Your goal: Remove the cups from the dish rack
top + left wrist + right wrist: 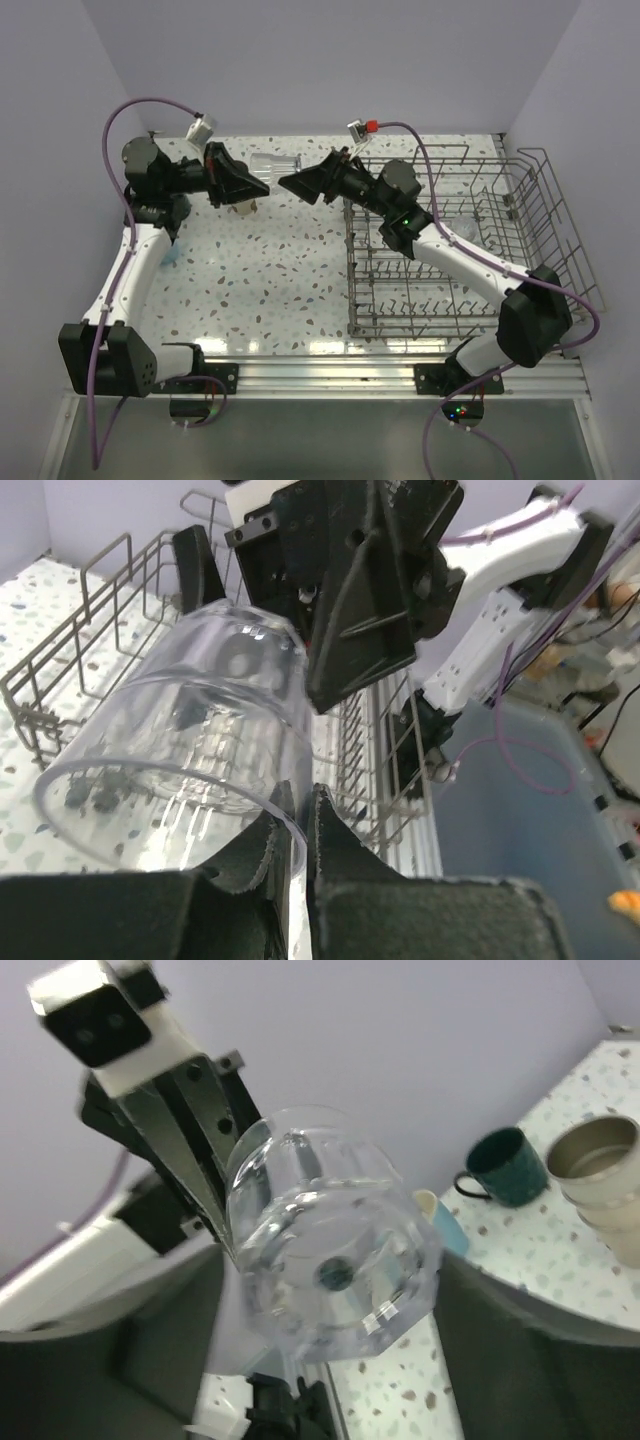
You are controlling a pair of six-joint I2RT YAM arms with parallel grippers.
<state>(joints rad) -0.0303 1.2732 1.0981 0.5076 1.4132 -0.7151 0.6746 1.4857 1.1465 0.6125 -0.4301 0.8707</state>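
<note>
The left gripper [300, 852] pinches the rim wall of the glass [180, 770], which lies tilted in mid-air, its long axis running away towards the right gripper [330, 1280], whose fingers flank its base; whether they clamp it, I cannot tell.

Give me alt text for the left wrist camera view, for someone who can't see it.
The left gripper pinches the rim of a clear glass tumbler between its jaws, while the right gripper flanks the tumbler's base. The grey wire dish rack stands behind them on a speckled table.
</note>
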